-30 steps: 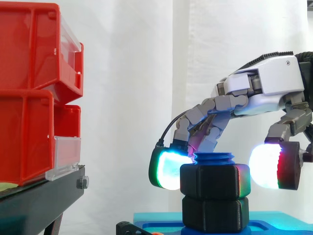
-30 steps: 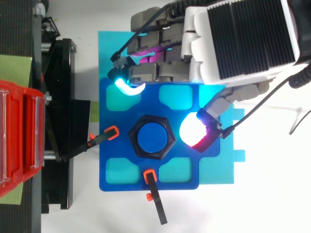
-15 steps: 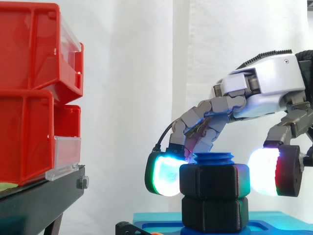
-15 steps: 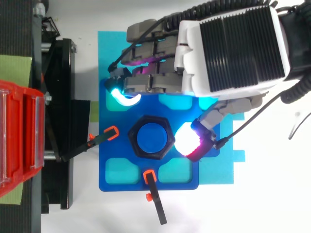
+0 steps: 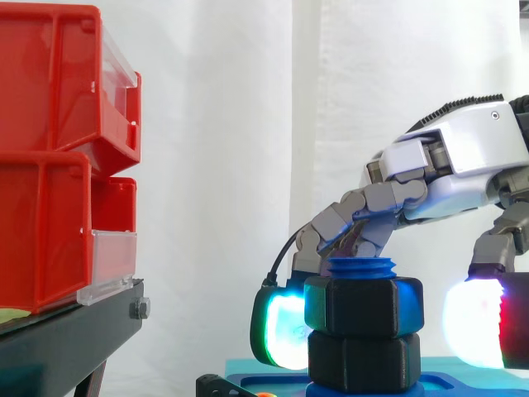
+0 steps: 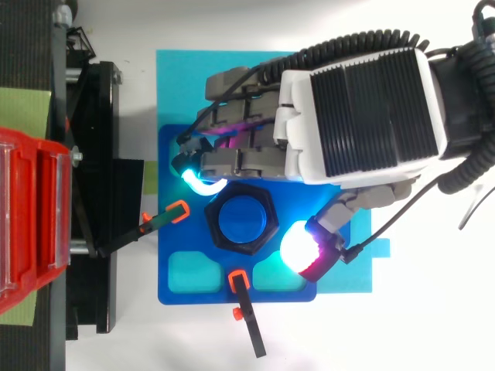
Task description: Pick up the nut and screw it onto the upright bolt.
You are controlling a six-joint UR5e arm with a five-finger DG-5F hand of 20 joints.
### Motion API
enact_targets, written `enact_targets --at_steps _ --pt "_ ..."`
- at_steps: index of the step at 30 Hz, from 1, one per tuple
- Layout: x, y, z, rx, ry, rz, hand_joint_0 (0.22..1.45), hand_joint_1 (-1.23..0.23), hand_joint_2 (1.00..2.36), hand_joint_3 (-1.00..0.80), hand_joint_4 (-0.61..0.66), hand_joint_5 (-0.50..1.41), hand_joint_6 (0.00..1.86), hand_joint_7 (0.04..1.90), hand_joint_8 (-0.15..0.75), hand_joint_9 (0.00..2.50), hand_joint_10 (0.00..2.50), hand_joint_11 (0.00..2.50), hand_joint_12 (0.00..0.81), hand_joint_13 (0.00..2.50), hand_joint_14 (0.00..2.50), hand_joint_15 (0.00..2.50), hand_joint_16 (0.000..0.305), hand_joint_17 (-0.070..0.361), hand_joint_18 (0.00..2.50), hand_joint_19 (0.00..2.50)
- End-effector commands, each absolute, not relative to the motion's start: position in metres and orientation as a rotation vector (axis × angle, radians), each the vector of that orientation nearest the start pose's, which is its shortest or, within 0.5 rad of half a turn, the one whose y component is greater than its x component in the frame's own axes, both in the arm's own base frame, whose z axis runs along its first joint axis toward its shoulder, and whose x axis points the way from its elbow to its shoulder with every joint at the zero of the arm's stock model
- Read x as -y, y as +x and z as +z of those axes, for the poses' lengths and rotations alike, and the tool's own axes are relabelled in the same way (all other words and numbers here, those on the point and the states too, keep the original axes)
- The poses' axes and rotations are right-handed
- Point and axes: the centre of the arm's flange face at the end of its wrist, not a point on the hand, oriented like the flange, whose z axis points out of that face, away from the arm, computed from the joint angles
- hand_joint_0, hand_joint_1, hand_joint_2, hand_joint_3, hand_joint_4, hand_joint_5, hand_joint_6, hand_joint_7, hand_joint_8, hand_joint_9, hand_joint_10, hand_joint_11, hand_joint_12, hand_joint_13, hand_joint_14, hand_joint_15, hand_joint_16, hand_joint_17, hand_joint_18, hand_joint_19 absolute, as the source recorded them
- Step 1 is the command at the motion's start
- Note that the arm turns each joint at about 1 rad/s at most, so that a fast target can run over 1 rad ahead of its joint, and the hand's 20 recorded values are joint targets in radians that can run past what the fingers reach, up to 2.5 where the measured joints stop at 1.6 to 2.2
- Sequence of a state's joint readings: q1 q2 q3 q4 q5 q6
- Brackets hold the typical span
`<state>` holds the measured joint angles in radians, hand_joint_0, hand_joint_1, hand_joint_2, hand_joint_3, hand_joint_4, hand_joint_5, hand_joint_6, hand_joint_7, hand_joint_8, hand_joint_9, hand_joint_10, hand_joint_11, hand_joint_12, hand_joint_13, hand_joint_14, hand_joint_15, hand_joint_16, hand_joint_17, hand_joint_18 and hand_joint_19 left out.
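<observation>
Side view: the robot hand (image 5: 463,153) reached in from 3 o'clock over a black nut (image 5: 364,302) that sat on the upright blue bolt (image 5: 361,267), with a few threads showing above it. A second black hexagonal block (image 5: 364,361) sat directly under the nut on a blue plate (image 5: 248,382). The robot hand was spread wide, straddling the nut. A cyan-green finger pad (image 5: 277,331) hung at the nut's 8 o'clock, and a white-and-red thumb pad (image 5: 488,322) hung at its 3 o'clock with a gap on that side. Red bins (image 5: 50,149) stood stacked on a black stand (image 5: 66,339) at 9 o'clock, well apart, before a white curtain (image 5: 215,165).

Top view: the nut (image 6: 211,224) ringed the bolt (image 6: 240,219) near the middle of the blue plate (image 6: 178,287), which lay on a light-blue sheet (image 6: 178,77) on the white surface (image 6: 425,325). The robot hand (image 6: 363,116) entered from 3 o'clock. The finger pad (image 6: 195,182) sat just beside the nut at 10 o'clock and the thumb pad (image 6: 298,247) just beside it at 4 o'clock; contact could not be told. Two orange-tipped clamps (image 6: 162,220) held the plate at 9 and 6 o'clock.
</observation>
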<state>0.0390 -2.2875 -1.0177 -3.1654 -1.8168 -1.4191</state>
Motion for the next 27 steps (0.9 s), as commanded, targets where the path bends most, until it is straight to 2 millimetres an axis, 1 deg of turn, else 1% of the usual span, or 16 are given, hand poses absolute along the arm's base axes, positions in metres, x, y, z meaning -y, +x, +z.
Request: enact_targets --at_steps 1,3,5,6,11,17,21,23,27 --pt "0.0764 0.7466 0.3019 -1.764 -0.071 0.363 0.42 -0.6 1.0 -0.5 0.23 -0.18 0.5 0.78 0.309 0.74 0.0 0.0 0.404 0.47 0.0 0.0 0.059 0.132 0.39 0.05" --pt "0.0753 0.7467 0.3019 -1.764 -0.072 0.364 0.43 -0.6 1.0 -0.5 0.23 -0.18 0.5 0.8 0.313 0.76 0.0 0.0 0.401 0.47 0.0 0.0 0.058 0.131 0.39 0.05" --pt "0.0753 0.7467 0.3019 -1.764 -0.072 0.364 0.45 -0.6 1.0 -0.5 0.25 -0.17 0.5 0.9 0.305 0.77 0.0 0.0 0.391 0.46 0.0 0.0 0.055 0.124 0.38 0.05" --pt "0.0741 0.7468 0.3019 -1.764 -0.072 0.366 0.46 -0.6 1.0 -0.5 0.25 -0.17 0.5 0.91 0.306 0.77 0.0 0.0 0.39 0.46 0.0 0.0 0.055 0.124 0.38 0.05" --pt "0.0741 0.747 0.302 -1.762 -0.073 0.366 0.49 -0.6 1.0 -0.5 0.26 -0.15 0.5 1.08 0.303 0.8 0.0 0.0 0.379 0.48 0.0 0.0 0.052 0.116 0.38 0.07" --pt "0.0741 0.747 0.302 -1.762 -0.073 0.366 0.51 -0.59 1.0 -0.5 0.24 -0.13 0.5 1.2 0.299 0.81 0.0 0.02 0.368 0.49 0.0 0.0 0.049 0.111 0.38 0.08" --pt "0.074 0.747 0.302 -1.762 -0.074 0.368 0.52 -0.59 1.0 -0.5 0.22 -0.12 0.5 1.25 0.299 0.82 0.0 0.03 0.363 0.5 0.0 0.0 0.048 0.108 0.38 0.08" --pt "0.074 0.7467 0.3013 -1.764 -0.073 0.368 0.53 -0.59 1.0 -0.5 0.22 -0.12 0.5 1.31 0.303 0.84 0.0 0.04 0.362 0.5 0.0 0.0 0.048 0.107 0.39 0.09" --pt "0.074 0.7472 0.3017 -1.759 -0.074 0.368 0.53 -0.59 1.0 -0.5 0.21 -0.11 0.5 1.35 0.305 0.84 0.0 0.05 0.359 0.51 0.0 0.0 0.047 0.107 0.39 0.09"
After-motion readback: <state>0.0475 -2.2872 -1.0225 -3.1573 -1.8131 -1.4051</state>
